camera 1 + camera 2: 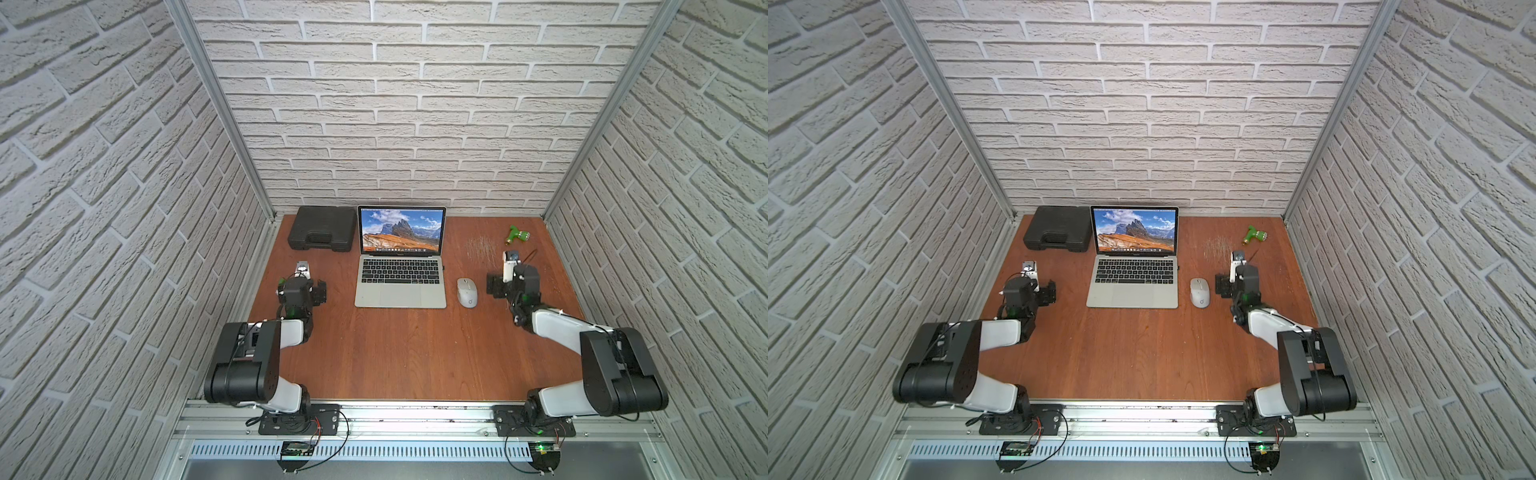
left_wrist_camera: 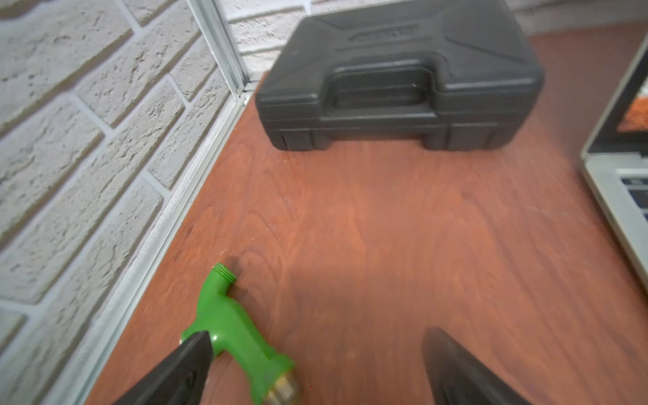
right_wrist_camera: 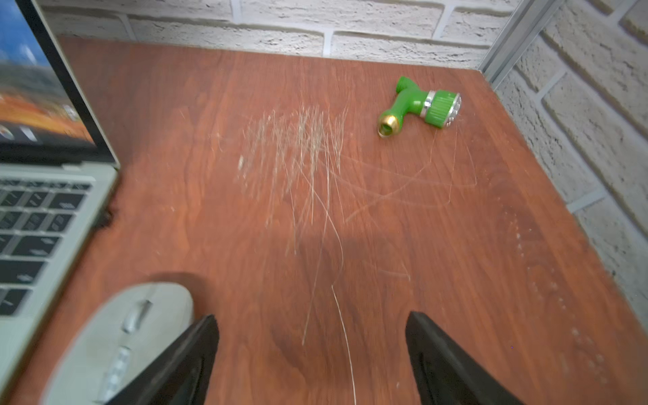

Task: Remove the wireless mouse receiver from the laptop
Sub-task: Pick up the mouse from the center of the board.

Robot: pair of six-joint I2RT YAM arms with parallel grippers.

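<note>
The silver laptop stands open at the back middle of the wooden table, a mountain picture on its screen. The wireless mouse receiver is a tiny black nub sticking out of the laptop's right edge; the right wrist view shows the receiver beside the keyboard. My right gripper is open and empty, right of the grey mouse. My left gripper is open, left of the laptop.
A black moulded case lies at the back left beside the screen. A green hose nozzle lies at the back right. In the left wrist view a green nozzle lies on the table by one finger. Brick walls close three sides.
</note>
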